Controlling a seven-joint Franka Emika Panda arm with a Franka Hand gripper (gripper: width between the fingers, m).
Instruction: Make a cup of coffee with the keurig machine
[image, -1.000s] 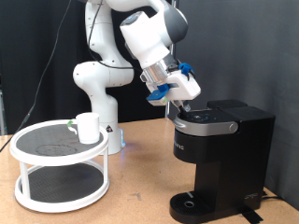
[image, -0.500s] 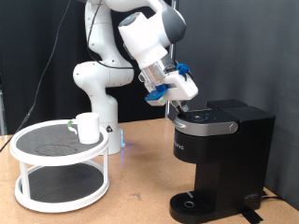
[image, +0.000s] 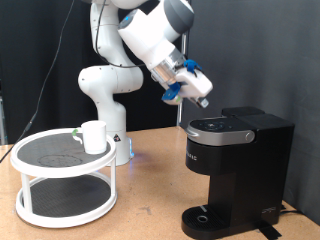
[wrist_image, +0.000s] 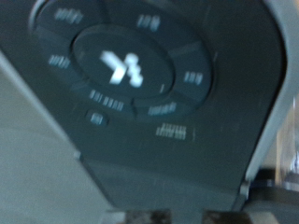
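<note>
The keurig machine stands on the bench at the exterior view's right. Its lid is down and its flat top faces up. The round drip base at its foot has nothing on it. In the wrist view the top of the keurig machine fills almost the whole picture, with a ring of small lit buttons around a bright mark in the middle. So the camera on the hand looks down at the button panel at a slant.

The gripper hangs in the air just above the top of the machine, over its edge on the exterior view's left. It does not touch the machine. It slants, pointing down and toward the exterior view's right. The machine lies right below it, so the way from the gripper to the buttons is down. I cannot tell if the gripper is wide or narrow, because its fingers are too small and blurred to make out. Nothing shows between them.

The cup is well apart from the machine. It stands upright on the top shelf of a round white rack, at the exterior view's left. It is not under the machine's spout yet.

The bench is a plain wood colour. Behind it hangs a black curtain.
</note>
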